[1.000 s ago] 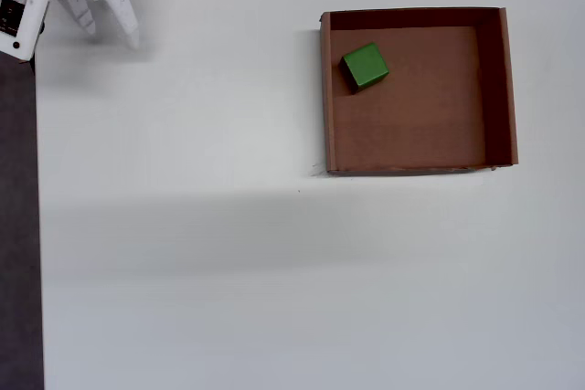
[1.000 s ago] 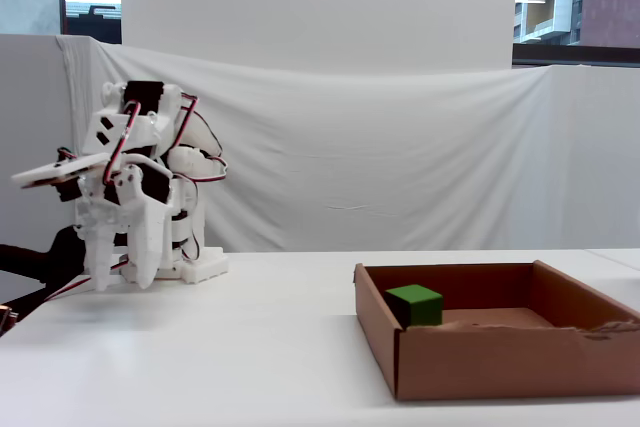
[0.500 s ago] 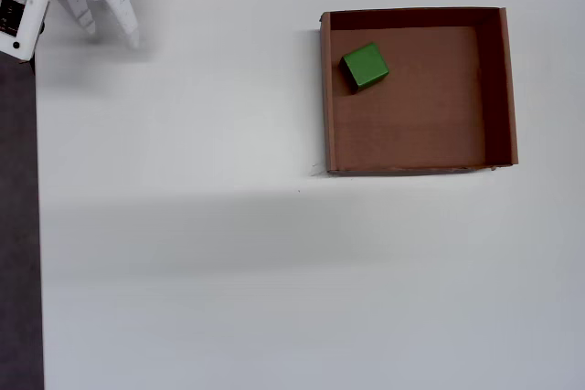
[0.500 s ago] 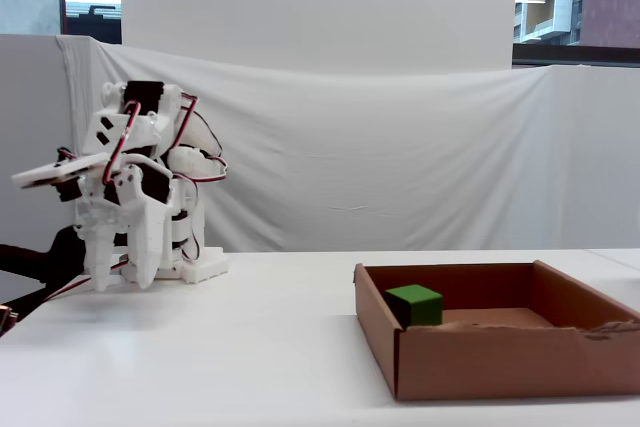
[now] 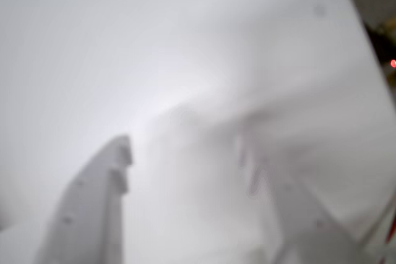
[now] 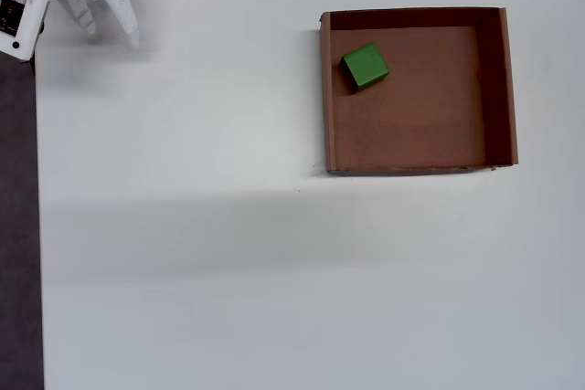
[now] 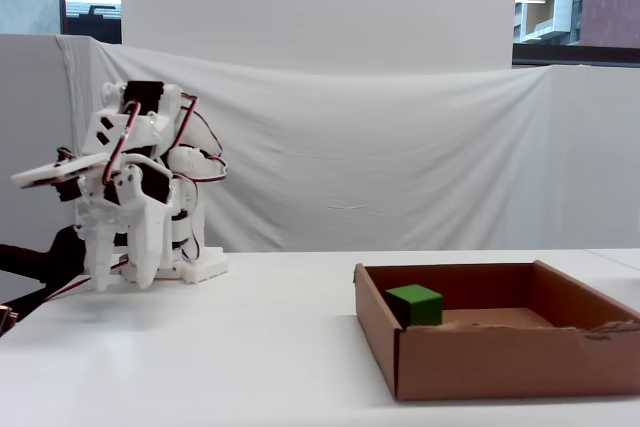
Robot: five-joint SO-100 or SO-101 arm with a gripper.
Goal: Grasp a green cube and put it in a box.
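The green cube [image 6: 366, 65] rests on the floor of the brown cardboard box [image 6: 326, 116], near its top-left corner in the overhead view. From the side, the fixed view shows the cube [image 7: 415, 304] inside the box [image 7: 500, 359], close to its left wall. My gripper [image 6: 108, 36] is far off at the table's top-left corner, folded back at the arm's base [image 7: 120, 280] and pointing down at the table. In the blurred wrist view the gripper [image 5: 185, 153] is open, with only white tabletop between its fingers. Cube and box are out of the wrist view.
The white table ends at a dark strip [image 6: 18, 226] along the left edge of the overhead view. A white cloth backdrop [image 7: 380, 167] hangs behind the table. Dark cables [image 7: 40, 262] lie beside the arm's base.
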